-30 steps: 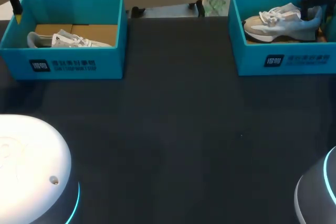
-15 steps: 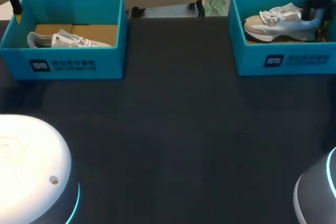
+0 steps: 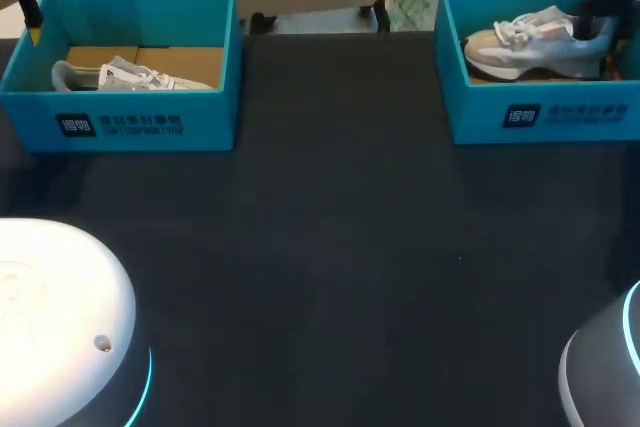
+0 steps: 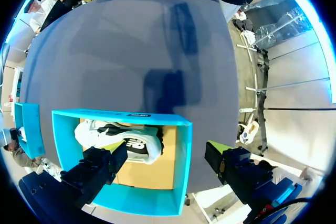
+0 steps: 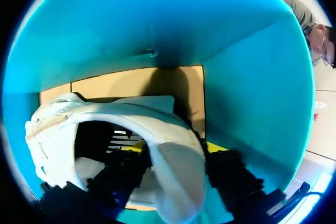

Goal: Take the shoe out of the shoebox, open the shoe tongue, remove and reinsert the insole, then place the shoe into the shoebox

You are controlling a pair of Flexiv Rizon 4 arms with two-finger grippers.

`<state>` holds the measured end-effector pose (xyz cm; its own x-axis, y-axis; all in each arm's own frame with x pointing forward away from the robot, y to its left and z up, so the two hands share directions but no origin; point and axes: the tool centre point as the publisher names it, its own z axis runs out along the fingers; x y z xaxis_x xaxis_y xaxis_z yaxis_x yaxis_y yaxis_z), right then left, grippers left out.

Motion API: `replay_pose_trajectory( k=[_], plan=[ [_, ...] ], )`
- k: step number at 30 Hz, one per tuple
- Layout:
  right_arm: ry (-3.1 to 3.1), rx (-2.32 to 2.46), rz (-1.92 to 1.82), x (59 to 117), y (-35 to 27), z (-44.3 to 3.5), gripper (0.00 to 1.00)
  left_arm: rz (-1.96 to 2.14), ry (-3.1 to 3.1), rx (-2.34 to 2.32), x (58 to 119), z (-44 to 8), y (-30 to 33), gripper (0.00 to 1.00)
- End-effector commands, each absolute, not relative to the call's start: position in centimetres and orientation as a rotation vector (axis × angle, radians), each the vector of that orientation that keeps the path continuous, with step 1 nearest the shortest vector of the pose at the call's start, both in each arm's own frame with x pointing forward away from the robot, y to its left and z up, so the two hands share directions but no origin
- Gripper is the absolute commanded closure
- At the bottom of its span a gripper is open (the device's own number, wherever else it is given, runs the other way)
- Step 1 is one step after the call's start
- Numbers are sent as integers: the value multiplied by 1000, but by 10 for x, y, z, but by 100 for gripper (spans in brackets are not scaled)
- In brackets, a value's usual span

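Hanging open above the left shoebox (image 3: 120, 127) at the table's (image 3: 330, 227) far left corner, the left jaws straddle its side wall; a left shoe (image 3: 130, 75) lies inside. A wide stretch of table separates the boxes. At the far right corner, the right jaws grip the heel of the right shoe (image 3: 525, 42) inside the right shoebox (image 3: 540, 117). Both front walls carry white print.
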<state>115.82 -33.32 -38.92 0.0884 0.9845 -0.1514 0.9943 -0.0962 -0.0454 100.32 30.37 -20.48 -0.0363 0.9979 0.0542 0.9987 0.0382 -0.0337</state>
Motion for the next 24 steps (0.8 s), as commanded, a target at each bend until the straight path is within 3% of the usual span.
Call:
replay_pose_trajectory(
  k=[1,4,5,6,10,14,16,17,19,20,21,24],
  plan=[
    [2082,2293,-260,1164,-329,-396,79,-24,-2217,-2138,1003,-205,304,0],
    [2081,2294,-256,1164,-328,-396,50,-24,-2217,-2138,1003,-205,304,0],
    [2080,2295,-256,1163,-329,-396,16,-24,-2217,-2138,1003,-205,304,0],
    [2078,2296,-255,1163,-330,-397,5,-24,-2217,-2138,1003,-205,304,0],
    [2077,2300,-260,1163,-334,-400,3,-24,-2217,-2138,1003,-205,304,0],
    [2079,2305,-260,1163,-335,-402,11,-24,-2217,-2138,1003,-205,304,0],
    [2079,2306,-258,1163,-335,-402,20,-24,-2217,-2138,1003,-205,304,0],
    [2078,2307,-257,1163,-334,-403,50,-24,-2217,-2138,1003,-205,304,0],
    [2079,2308,-255,1163,-333,-404,69,-24,-2217,-2138,1003,-205,304,0],
    [2080,2307,-254,1163,-333,-404,89,-24,-2217,-2138,1003,-205,304,0],
    [2081,2307,-254,1163,-331,-403,100,-24,-2217,-2138,1003,-205,304,0],
    [2080,2304,-254,1161,-327,-400,100,-24,-2217,-2138,1003,-205,304,0]
  ],
)
